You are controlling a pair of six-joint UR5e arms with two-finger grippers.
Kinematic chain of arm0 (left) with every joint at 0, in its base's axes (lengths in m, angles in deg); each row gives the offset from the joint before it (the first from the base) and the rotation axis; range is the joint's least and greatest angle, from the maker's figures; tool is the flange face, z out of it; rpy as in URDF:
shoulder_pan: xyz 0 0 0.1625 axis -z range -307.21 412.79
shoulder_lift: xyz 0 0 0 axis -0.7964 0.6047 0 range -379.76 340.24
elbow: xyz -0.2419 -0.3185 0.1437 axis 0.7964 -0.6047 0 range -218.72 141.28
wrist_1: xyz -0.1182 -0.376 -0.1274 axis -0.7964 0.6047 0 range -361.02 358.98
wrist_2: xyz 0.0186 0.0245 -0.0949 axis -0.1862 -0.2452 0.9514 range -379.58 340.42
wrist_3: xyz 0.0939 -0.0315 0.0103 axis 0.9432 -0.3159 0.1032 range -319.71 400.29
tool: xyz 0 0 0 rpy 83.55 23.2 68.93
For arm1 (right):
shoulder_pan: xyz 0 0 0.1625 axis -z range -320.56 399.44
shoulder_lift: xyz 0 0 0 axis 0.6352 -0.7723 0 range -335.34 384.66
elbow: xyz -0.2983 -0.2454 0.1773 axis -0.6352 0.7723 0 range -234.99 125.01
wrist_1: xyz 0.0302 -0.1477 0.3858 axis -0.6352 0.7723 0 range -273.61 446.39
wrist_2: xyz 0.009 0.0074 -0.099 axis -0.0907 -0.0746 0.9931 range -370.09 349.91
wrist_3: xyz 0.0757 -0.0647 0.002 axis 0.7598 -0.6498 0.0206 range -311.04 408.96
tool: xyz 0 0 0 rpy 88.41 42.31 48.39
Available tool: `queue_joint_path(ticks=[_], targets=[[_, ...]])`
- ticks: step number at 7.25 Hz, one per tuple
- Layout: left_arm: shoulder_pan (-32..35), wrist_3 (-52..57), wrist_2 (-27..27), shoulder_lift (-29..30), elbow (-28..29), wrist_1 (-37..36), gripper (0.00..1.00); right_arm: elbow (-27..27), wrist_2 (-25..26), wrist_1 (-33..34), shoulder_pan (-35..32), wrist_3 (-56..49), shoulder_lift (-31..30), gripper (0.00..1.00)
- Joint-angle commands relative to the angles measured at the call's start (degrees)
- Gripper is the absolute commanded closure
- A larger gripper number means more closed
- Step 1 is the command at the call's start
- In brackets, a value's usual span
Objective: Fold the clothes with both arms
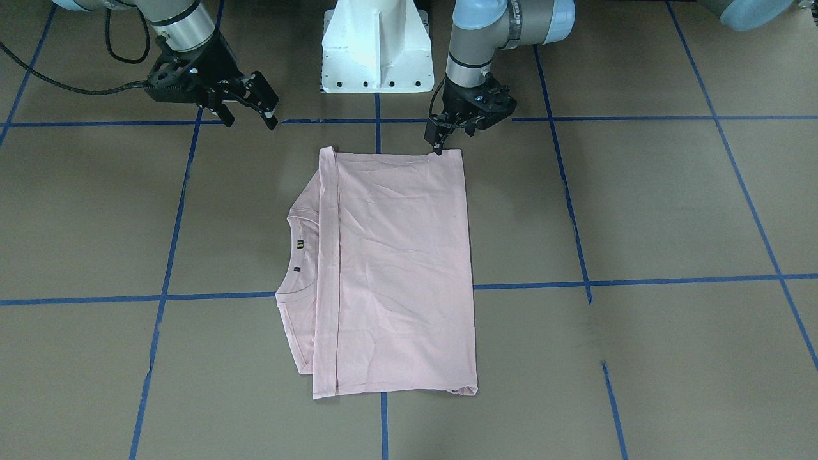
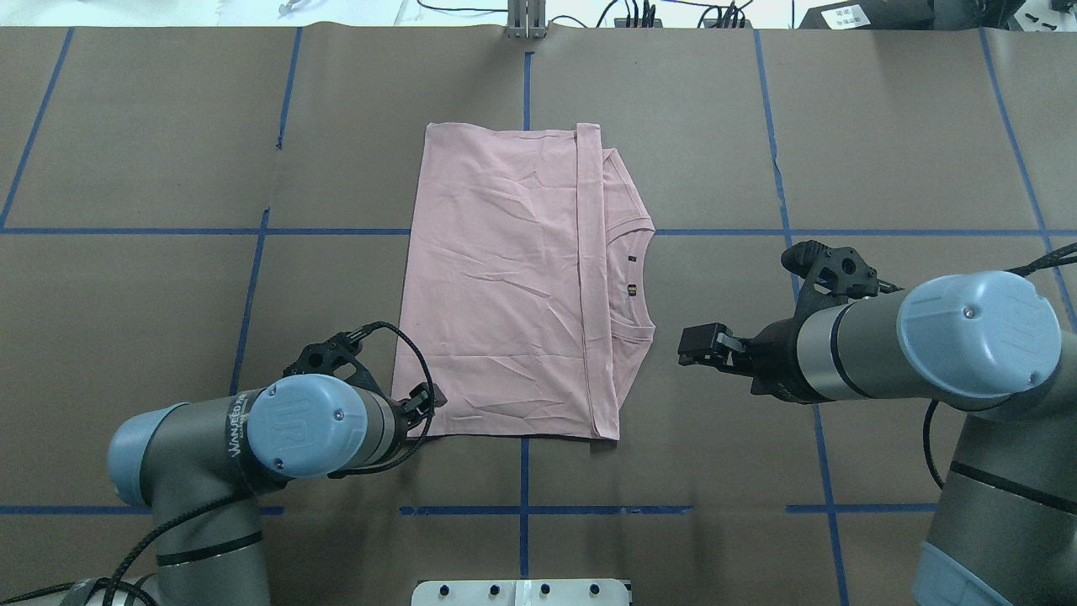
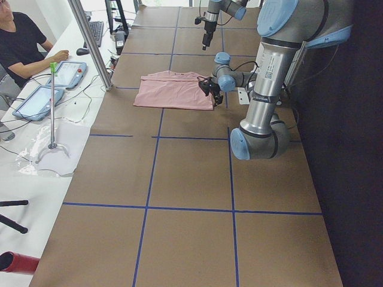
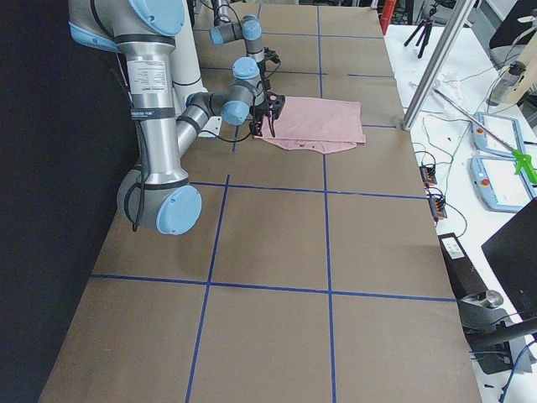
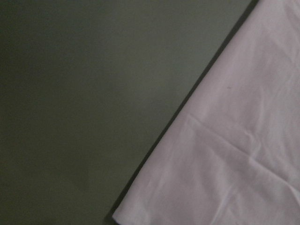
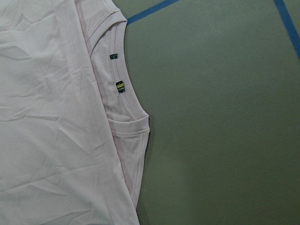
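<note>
Tabletop of brown paper point(image 2: 126, 151), gridded with blue tape lines point(image 2: 523, 509), bears the whole scene. At the left of the overhead view, the grey-silver jointed left arm with light-blue caps point(image 2: 252, 438) reaches in low, and its black two-finger left gripper point(image 1: 438, 145) points down at the robot-side corner of the garment. Its jaws are spread wide and pinch no cloth; the left wrist view shows only that corner lying flat on the paper.

In the middle lies the pale pink short-sleeved T-shirt point(image 2: 505, 286), folded into a wrinkled rectangle. A hemmed fold edge runs across it, and the ribbed neckline point(image 2: 644, 278) with two small dark labels point(image 2: 630, 291) sticks out on its right.

Further right, the matching right arm point(image 2: 925, 337) holds its black right gripper point(image 1: 250, 118) near the neckline, clear of the shirt, with its jaws spread and nothing between them.
</note>
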Motion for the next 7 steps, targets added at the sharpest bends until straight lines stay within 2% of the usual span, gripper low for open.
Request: queue_joint_path(ticks=[1, 3, 5, 6, 7], targets=[[-0.4, -0.5, -1.1, 0.7, 2.7, -0.6, 0.06, 0.3, 0.4, 0.0, 0.2, 0.0, 0.5, 0.00], [-0.4, -0.5, -1.6, 2.0, 4.1, -0.6, 0.09, 0.3, 0.4, 0.0, 0.1, 0.0, 0.4, 0.00], [-0.3, -0.5, -1.6, 2.1, 4.3, -0.5, 0.22, 0.3, 0.4, 0.0, 0.0, 0.0, 0.4, 0.00], [-0.3, -0.5, -1.6, 2.0, 4.2, -0.6, 0.36, 0.2, 0.3, 0.0, 0.0, 0.0, 0.4, 0.00], [-0.3, -0.5, -1.6, 2.0, 4.2, -0.5, 0.58, -0.1, 0.3, 0.0, -0.4, 0.0, 0.4, 0.00]])
